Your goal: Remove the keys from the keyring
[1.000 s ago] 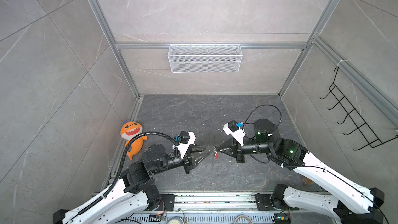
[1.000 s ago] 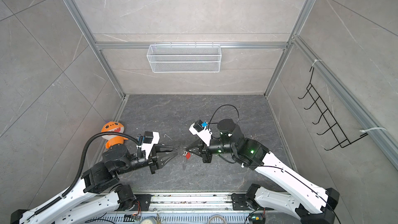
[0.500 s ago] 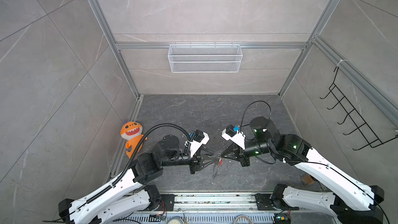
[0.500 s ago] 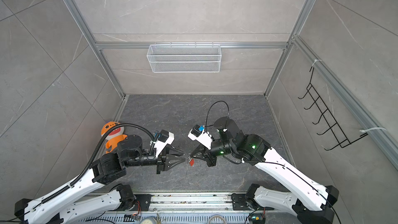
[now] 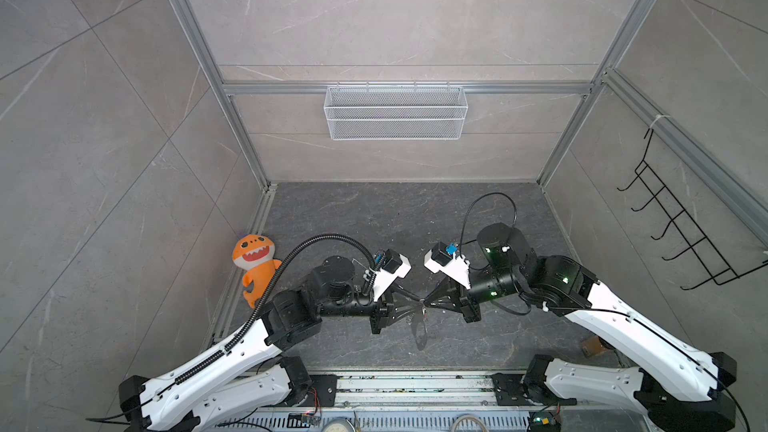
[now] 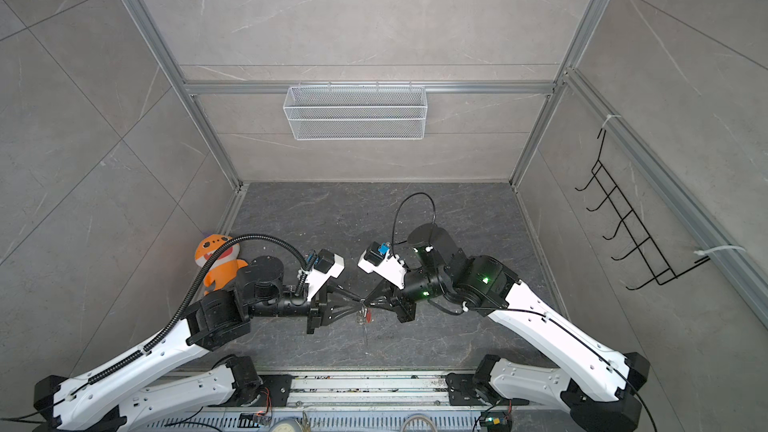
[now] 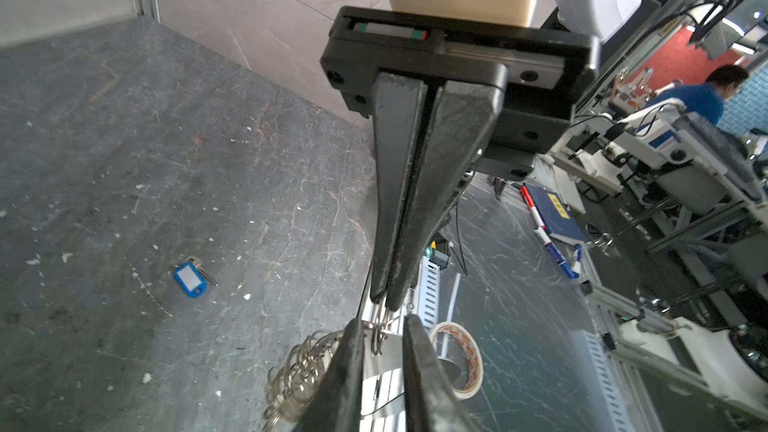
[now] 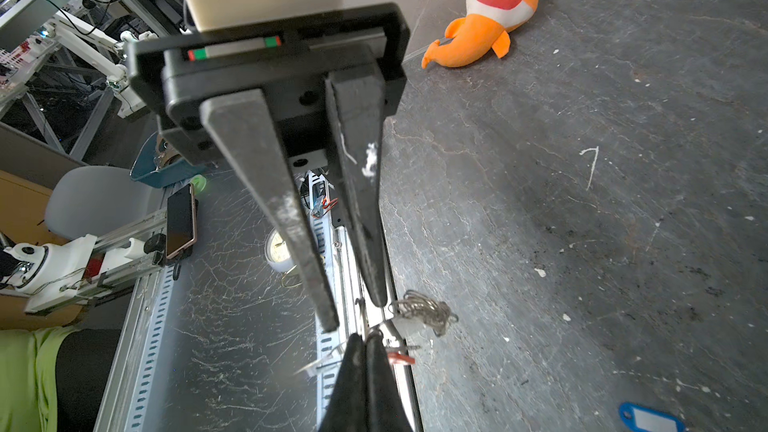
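**A:** How far along is this?

**B:** About halfway, I judge. The blue-tagged key (image 7: 190,280) is already off. It lies flat on the dark worktop (image 7: 166,139), well apart from both hands. I can't find it in the top views, so I give no clock bearing for it.

**A:** And the other key?

**B:** The red-tagged key (image 8: 400,357) hangs just beside the pinch point. I take it to be on the keyring (image 7: 377,336) yet, so that one is left to do.

**A:** Where is the keyring?

**B:** It is up in the air above the worktop, toward 6 o'clock of it in both top views. It hangs between the two hands, which meet tip to tip. The orange plush shark (image 5: 254,257) sits at 9 o'clock against the wall and has no part in this.

**A:** What are the hands doing?

**B:** The right hand (image 7: 384,303) is closed tight, its tips pinching the thin wire of the keyring. The left hand (image 8: 354,310) has its fingers (image 8: 268,184) a narrow gap apart, one on each side of the ring. I can't see them clamping anything.

**A:** What does the keyring look like?

**B:** It is a thin, bright silver wire ring with a tangle of silver coils (image 7: 301,363) hanging off one side. It looks small and springy. I'd guess it is slippery, with little to grip.
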You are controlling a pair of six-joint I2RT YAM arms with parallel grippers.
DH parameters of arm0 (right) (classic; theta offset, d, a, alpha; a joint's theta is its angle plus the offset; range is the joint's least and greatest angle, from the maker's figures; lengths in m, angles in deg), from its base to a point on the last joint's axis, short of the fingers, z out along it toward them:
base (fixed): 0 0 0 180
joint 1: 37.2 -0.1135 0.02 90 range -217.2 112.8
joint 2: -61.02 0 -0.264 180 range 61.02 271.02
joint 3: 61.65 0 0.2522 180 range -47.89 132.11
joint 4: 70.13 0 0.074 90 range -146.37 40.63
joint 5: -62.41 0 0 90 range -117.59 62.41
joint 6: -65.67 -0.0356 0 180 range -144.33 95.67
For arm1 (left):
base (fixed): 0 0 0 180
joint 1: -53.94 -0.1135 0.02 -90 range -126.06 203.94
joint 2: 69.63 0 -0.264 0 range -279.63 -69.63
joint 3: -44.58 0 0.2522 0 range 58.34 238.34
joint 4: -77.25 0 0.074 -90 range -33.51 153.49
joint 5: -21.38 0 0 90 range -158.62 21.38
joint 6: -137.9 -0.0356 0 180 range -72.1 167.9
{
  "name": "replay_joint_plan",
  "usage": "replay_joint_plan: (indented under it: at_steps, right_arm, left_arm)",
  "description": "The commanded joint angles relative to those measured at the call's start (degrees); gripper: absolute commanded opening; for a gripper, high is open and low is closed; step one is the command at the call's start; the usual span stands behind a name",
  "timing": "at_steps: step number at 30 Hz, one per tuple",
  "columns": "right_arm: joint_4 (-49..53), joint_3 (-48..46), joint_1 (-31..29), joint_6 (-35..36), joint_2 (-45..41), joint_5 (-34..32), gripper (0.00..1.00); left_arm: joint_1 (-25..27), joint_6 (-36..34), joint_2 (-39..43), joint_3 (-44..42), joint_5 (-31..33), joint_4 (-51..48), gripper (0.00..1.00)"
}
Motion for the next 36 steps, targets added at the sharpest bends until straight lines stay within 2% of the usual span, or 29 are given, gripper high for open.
replay_joint_plan:
  at_steps: [1, 6, 10, 15, 20, 28, 36]
  right_arm:
    - [-0.25, 1.96, -0.48, 1.18, 0.31, 0.77, 0.0]
    - [-0.89, 1.76, -1.0, 0.84, 0.5, 0.63, 0.0]
    - [-3.71, 0.85, -1.51, -1.43, -0.16, -0.16, 0.01]
    - [-13.6, -4.1, -1.51, -7.01, -4.95, -4.62, 0.29]
    - [-25.94, -10.94, -1.5, -12.22, -10.84, -8.33, 0.39]
    - [-35.78, -15.9, -1.51, -18.33, -11.03, -14.27, 0.4]
    - [-42.86, -17.27, -1.55, -21.67, -10.26, -13.83, 0.4]
  left_arm:
    - [0.08, -0.83, 0.32, 2.42, -1.3, 1.7, 0.13]
    - [0.09, -0.58, 0.61, 2.21, -0.99, 2.55, 0.01]
    - [0.14, 0.66, 1.28, 1.03, 1.84, 5.09, 0.0]
    - [0.14, 3.27, 4.7, -4.06, 9.3, 14.33, 0.0]
    - [0.15, 4.55, 10.05, -10.63, 14.73, 27.11, 0.0]
    - [0.16, 4.84, 11.11, -14.42, 16.71, 38.43, 0.0]
    - [0.15, 4.7, 9.06, -14.61, 15.54, 44.15, 0.0]
